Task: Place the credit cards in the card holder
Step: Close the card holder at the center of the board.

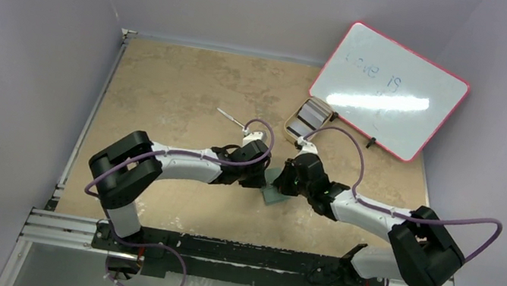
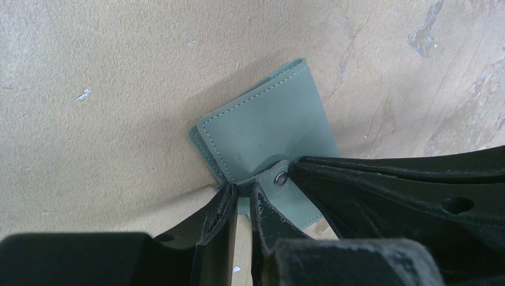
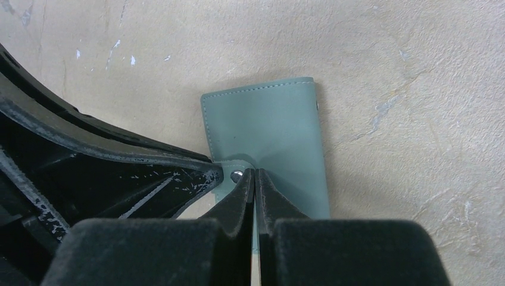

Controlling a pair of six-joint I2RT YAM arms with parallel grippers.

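2 arms at card holder, frame centre: left end effector narrow, pinching snap tab; right end effector closed, touching it.

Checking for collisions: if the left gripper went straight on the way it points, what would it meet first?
The card holder: its near edge sits right at the left gripper's tips, apparently between them. The right gripper crowds in just beside that line.
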